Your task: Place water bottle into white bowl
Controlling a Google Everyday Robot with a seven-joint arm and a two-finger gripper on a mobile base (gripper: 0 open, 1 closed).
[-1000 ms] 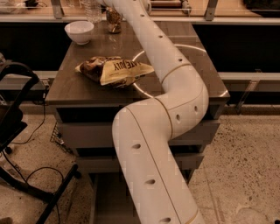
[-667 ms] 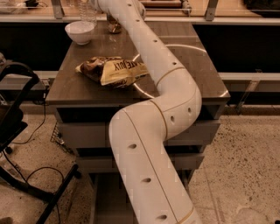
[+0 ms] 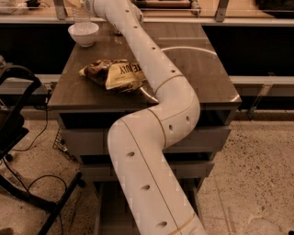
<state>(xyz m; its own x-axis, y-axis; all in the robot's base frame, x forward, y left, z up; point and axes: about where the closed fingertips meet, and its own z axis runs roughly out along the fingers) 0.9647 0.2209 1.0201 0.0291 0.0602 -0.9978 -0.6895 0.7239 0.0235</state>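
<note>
White bowl (image 3: 83,33): far-left corner, the target.
Water bottle (image 3: 81,14): upright just over it, apparently aligned for lowering.
Gripper (image 3: 88,3): top edge, by bottle; grip can't tell.

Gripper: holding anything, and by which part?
Apparently the water bottle, by its upper part, over the white bowl; gripper largely cut off at top edge.

At the top edge, the gripper (image 3: 88,4) meets the upright bottle (image 3: 81,14) directly above the bowl (image 3: 83,36); a snack bag (image 3: 115,74) lies mid-desk (image 3: 197,73).
</note>
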